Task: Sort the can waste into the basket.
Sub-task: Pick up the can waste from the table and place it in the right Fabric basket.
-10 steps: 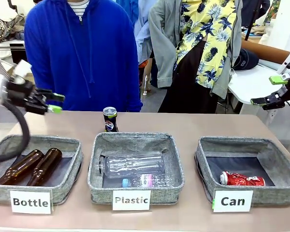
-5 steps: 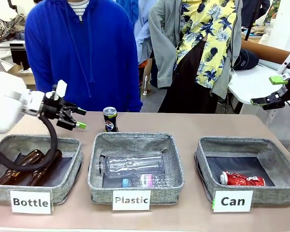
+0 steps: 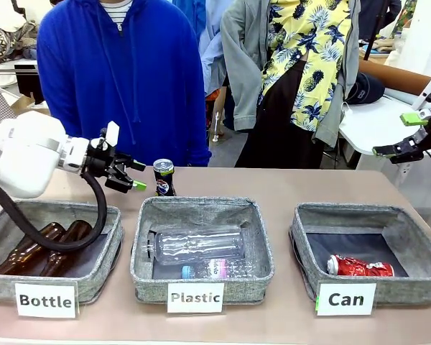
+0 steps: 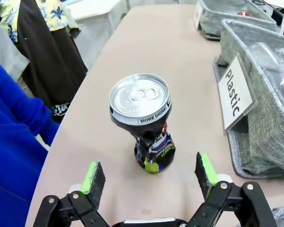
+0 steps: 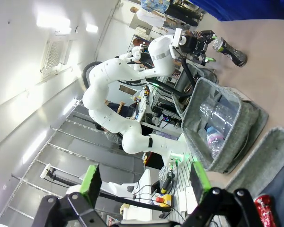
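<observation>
Left wrist view shows the dark can (image 4: 146, 123) standing dented on the table (image 4: 180, 56), rim reading "MORE DRINK", just ahead of the left gripper (image 4: 149, 175), fingers apart. The right gripper (image 3: 401, 135) hangs spread above the "Can" basket (image 3: 416, 277) holding the red can (image 3: 359, 267).

Crushed red can (image 3: 360, 267) in Can basket (image 3: 416, 237); dark Pepsi can (image 3: 164, 177) upright behind bins.
</observation>
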{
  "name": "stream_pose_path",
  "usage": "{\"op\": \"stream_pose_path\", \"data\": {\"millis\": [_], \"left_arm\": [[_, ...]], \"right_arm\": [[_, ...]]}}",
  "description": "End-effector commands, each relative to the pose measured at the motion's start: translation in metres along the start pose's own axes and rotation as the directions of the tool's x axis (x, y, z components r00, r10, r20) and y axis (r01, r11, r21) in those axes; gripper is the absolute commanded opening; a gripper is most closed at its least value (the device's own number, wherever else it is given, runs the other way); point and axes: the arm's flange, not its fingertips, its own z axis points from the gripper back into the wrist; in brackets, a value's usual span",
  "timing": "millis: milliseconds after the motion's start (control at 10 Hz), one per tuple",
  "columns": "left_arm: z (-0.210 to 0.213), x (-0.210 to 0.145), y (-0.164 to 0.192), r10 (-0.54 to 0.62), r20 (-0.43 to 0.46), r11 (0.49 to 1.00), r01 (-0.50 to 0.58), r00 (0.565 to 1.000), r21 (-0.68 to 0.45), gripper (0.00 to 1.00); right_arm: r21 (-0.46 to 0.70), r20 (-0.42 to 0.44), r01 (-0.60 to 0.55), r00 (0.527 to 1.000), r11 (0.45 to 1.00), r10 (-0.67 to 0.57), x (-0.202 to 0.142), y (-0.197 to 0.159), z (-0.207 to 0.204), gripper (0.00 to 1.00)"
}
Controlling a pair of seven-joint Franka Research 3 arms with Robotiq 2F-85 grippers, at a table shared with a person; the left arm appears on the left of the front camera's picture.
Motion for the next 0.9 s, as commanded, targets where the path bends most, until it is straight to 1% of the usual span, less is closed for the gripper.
{"op": "stream_pose_path", "data": {"millis": [0,200,500,800], "left_arm": [[-0.011,0.002,0.009,-0.007,0.06,1.0,0.006,0.998,0.005,1.0],[-0.026,0.002,0.013,0.013,0.06,1.0,-0.013,0.998,0.0,1.0],[-0.045,0.002,0.012,0.03,0.084,0.999,-0.026,0.996,-0.047,1.0],[-0.058,0.004,0.016,0.033,0.137,0.998,-0.025,0.99,-0.062,1.0]], "right_arm": [[-0.014,-0.001,-0.011,1.0,1.0,0.011,0.001,0.001,0.001,1.0],[-0.014,-0.001,-0.011,1.0,1.0,0.011,0.001,0.001,0.001,1.0],[-0.014,-0.001,-0.011,1.0,1.0,0.011,0.001,0.001,0.001,1.0],[-0.014,-0.001,-0.011,1.0,1.0,0.011,0.001,0.001,0.001,1.0]]}}
